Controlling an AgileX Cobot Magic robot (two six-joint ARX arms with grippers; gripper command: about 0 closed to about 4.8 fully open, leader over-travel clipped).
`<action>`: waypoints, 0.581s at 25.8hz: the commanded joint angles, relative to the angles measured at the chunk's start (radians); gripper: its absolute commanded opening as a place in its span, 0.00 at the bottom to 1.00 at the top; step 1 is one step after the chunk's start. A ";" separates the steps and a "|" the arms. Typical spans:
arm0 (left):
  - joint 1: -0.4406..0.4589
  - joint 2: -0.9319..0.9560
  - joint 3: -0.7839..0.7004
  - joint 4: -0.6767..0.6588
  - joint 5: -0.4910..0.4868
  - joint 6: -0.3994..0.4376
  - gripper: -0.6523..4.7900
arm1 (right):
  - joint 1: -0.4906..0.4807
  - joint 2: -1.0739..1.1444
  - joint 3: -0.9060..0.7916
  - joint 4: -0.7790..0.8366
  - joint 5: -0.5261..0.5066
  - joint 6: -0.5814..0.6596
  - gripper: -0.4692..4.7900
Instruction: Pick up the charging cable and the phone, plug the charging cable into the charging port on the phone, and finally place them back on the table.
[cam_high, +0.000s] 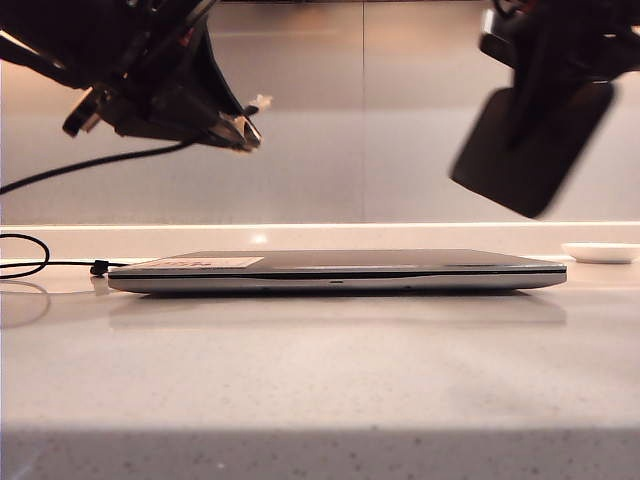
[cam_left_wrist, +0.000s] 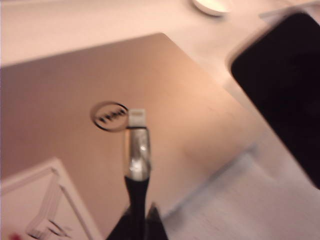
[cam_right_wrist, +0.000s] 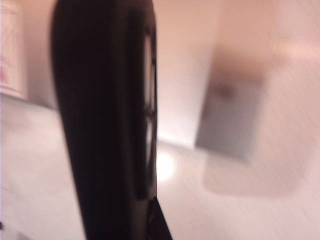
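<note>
Above the speckled pale worktop (cam_high: 320, 380), we see both arms raised over a closed silver laptop (cam_high: 340, 272) that lies flat at the centre of the exterior view. On the left of that view, the left gripper (cam_high: 238, 130) hangs in the air, its jaws clamped together on the charging cable (cam_high: 90, 166) just behind the plug. The silvery-white plug tip (cam_left_wrist: 137, 117) pokes out beyond the gripper, and in the left wrist view we find it poised over the laptop lid, close by the round logo (cam_left_wrist: 109, 116). From the gripper the black cord trails down and away to the left edge of the exterior view, while another stretch of it loops on the worktop beside the laptop's left end, where a small black bead (cam_high: 99, 267) sits on the line. On the right, the right gripper (cam_high: 545, 60) holds the phone (cam_high: 530, 150) well clear of the worktop; its jaws are closed on the dark slab, which hangs tilted below the gripper. In the right wrist view the phone (cam_right_wrist: 107, 120) stands left of centre as a blurred dark shape. We see plug and phone well apart, with about half the laptop's length between them. A small white dish (cam_high: 600, 252) rests on the worktop beyond the laptop's right end.
</note>
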 joint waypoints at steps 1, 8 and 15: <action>-0.039 -0.001 -0.031 0.013 0.003 -0.072 0.11 | 0.002 -0.007 0.000 0.173 -0.074 0.004 0.08; -0.147 0.000 -0.090 0.048 0.003 -0.187 0.11 | 0.002 -0.007 -0.112 0.625 -0.280 0.143 0.08; -0.184 0.037 -0.095 0.103 0.003 -0.265 0.11 | 0.002 0.001 -0.332 1.097 -0.414 0.397 0.08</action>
